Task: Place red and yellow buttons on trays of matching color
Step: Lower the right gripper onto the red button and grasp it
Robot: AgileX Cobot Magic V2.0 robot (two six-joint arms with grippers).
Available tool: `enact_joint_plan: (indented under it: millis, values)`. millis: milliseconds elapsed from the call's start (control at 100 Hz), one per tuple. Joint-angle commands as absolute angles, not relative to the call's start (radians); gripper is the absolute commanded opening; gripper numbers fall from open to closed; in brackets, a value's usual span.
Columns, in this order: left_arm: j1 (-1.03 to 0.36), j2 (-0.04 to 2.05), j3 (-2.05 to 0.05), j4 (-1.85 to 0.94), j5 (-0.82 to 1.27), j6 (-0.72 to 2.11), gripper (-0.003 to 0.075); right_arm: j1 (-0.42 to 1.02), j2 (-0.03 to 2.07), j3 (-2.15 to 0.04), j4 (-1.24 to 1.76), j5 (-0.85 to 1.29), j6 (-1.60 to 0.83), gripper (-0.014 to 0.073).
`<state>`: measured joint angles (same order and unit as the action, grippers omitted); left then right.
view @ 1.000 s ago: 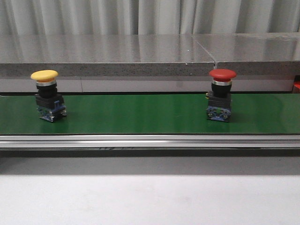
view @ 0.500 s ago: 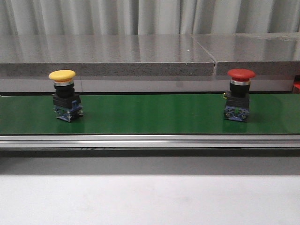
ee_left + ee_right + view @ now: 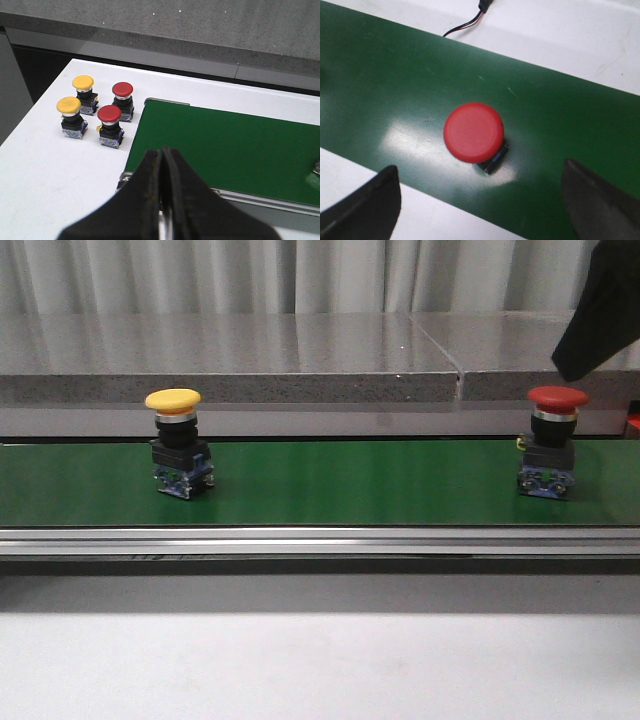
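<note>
A yellow button (image 3: 173, 400) and a red button (image 3: 557, 398) stand upright on the green belt (image 3: 350, 485), yellow at the left, red at the far right. My right gripper (image 3: 480, 169) is open above the red button (image 3: 474, 132), its fingers (image 3: 375, 200) wide on either side and not touching it. A dark part of my right arm (image 3: 605, 310) shows just above the red button in the front view. My left gripper (image 3: 162, 154) is shut and empty over the belt's end (image 3: 220, 145). Only the edge of a red tray is in view.
Two yellow buttons (image 3: 82, 82) (image 3: 68, 105) and two red buttons (image 3: 122, 89) (image 3: 109, 114) stand grouped on the white table (image 3: 50, 170) beside the belt's end. A grey ledge (image 3: 300, 360) runs behind the belt. A thin cable (image 3: 465, 27) lies on the white surface beyond it.
Both buttons have travelled to the right along the belt. The dark shape of my right arm has come into the front view's upper right corner.
</note>
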<state>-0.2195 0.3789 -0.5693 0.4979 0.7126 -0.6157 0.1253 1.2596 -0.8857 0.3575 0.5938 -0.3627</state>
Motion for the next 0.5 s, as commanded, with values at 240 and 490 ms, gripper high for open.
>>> enact_joint_plan:
  millis: [240,490]
  values:
    - [-0.225,0.387,-0.593,0.524,0.647,-0.622,-0.0019,0.127,1.37,-0.928,0.377,0.434,-0.402,0.063]
    - [-0.225,0.387,-0.593,0.524,0.647,-0.622,-0.0019,0.127,1.39,-0.928,0.377,0.412,-0.402,0.0296]
